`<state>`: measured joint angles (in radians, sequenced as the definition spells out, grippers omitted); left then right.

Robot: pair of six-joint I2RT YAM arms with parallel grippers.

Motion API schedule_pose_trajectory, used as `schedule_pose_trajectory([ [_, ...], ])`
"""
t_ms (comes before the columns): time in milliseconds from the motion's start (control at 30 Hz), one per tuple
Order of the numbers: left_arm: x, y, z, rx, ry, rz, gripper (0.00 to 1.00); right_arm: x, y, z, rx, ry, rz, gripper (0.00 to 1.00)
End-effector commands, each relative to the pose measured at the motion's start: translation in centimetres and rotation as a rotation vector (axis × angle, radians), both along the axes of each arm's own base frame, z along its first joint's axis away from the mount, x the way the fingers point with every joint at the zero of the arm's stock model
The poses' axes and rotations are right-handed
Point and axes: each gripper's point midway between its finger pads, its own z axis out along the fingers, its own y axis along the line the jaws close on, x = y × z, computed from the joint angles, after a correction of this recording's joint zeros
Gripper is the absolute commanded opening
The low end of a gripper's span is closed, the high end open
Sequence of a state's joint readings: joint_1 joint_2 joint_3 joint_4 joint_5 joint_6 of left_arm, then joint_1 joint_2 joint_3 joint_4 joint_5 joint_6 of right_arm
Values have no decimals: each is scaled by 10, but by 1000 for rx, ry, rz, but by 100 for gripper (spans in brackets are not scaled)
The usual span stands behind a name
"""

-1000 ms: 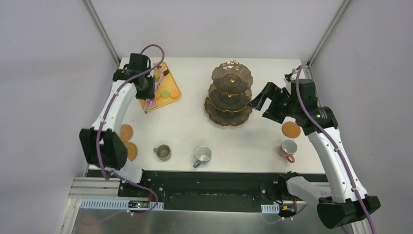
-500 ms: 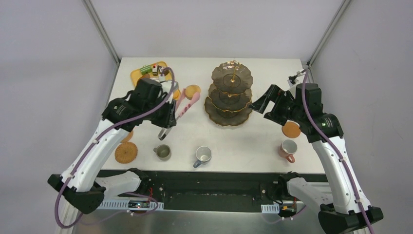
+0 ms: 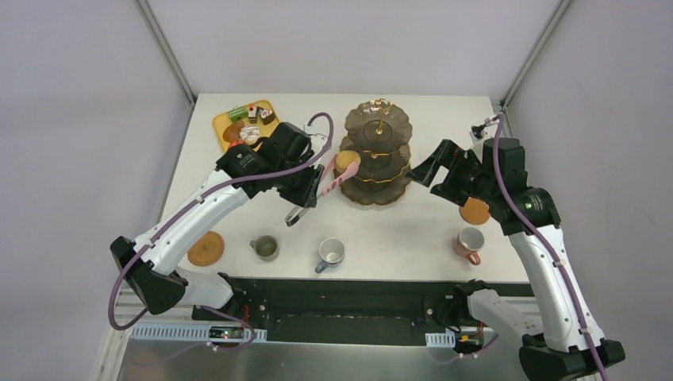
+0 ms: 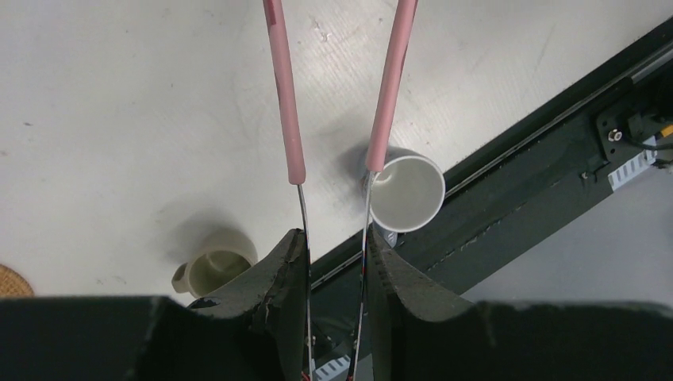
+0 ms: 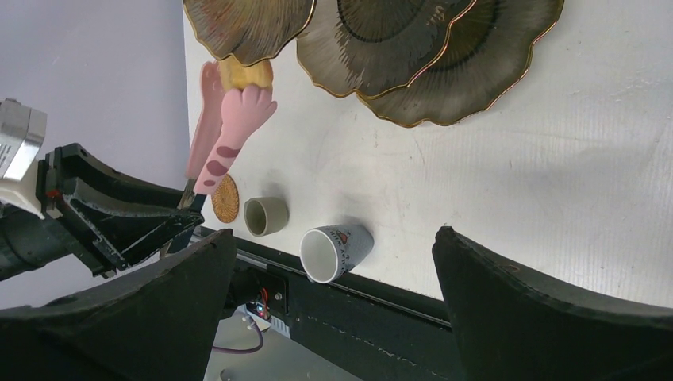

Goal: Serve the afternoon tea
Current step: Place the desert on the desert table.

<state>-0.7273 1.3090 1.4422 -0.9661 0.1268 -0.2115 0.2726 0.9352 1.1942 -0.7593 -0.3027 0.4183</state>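
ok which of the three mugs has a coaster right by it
The pink mug, at the row's right end: a brown coaster lies just behind it. The olive mug has a second coaster farther off to its left; the grey-blue mug has none close.

1. Seen from above, the light is bright, even and diffuse. The matte white tabletop looks almost washed out, with no hard glare.
2. The dark gold-rimmed three-tier stand casts only a faint, soft shadow toward 6 o'clock.
3. In the left wrist view, the small olive ceramic mug and the grey-blue mug with a white inside throw soft grey shadows toward 10 o'clock.
4. The black left gripper, at 6 o'clock, is dim and out of focus.
5. In the right wrist view, the black right gripper is unlit and soft at 5 and 7 o'clock. The stand's gold rims glint at 12 o'clock.
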Motion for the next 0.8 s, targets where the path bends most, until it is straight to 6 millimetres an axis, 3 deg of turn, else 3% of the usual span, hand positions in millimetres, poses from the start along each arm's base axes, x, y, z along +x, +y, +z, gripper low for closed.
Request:
schedule_pose_trajectory([
  [0, 23, -20, 16, -35, -55, 0, 0, -1, 0, 11, 20, -46, -5, 99],
  [500, 57, -52, -3, 3, -32, -9, 0, 2, 0, 9, 14, -37, -12, 99],
  [767, 68, -59, -13, 42, -12, -12, 6, 3, -2, 8, 2, -39, -18, 99],
])
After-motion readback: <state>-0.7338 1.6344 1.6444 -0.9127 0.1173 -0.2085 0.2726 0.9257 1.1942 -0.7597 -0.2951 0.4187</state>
